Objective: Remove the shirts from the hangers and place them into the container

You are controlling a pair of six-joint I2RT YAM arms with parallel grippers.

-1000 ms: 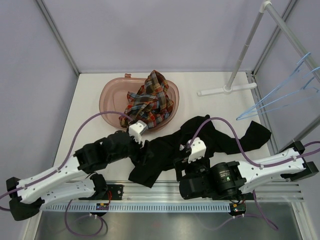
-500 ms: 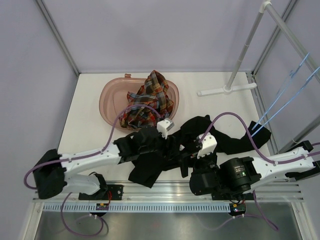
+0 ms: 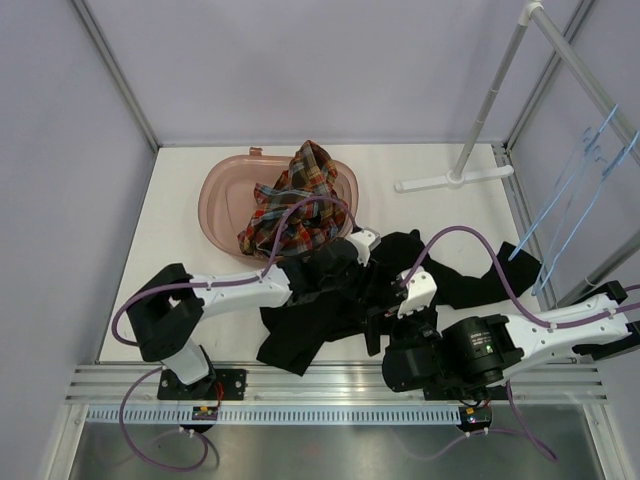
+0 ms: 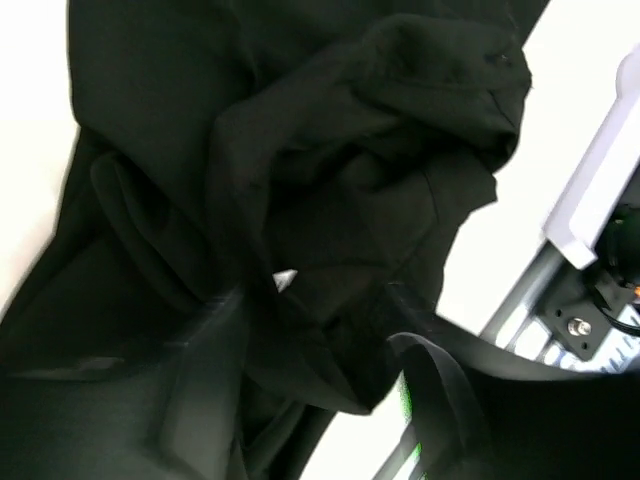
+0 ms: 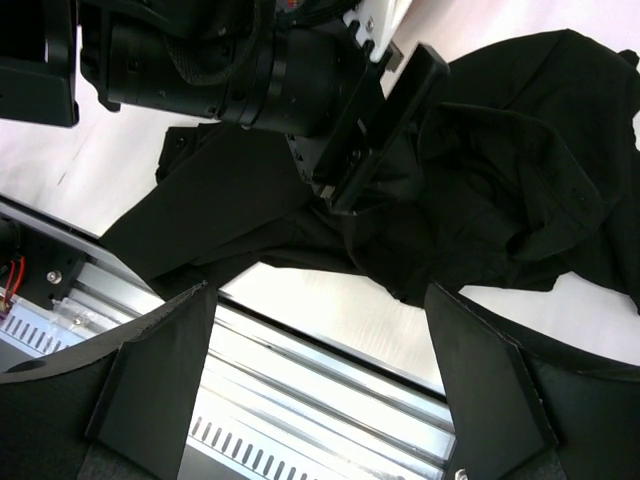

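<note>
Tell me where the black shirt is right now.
In the top view the black shirt lies crumpled on the table, centre-right, just in front of the tub holding the plaid shirt.

**Soft cloth among hard plastic and metal**

The black shirt (image 3: 310,325) is soft, matt woven cloth, creased into deep folds with no shine. The plaid shirt (image 3: 300,200) is crumpled woven cloth too. The container (image 3: 222,200) is smooth translucent plastic with a faint gloss. The hangers (image 3: 551,196) at the right are thin and smooth-coated. The table (image 3: 180,215) is flat matt white. The rail (image 3: 300,380) along the bottom is ribbed bare metal, and the rack pole (image 3: 496,95) is smooth and white-painted.
</note>
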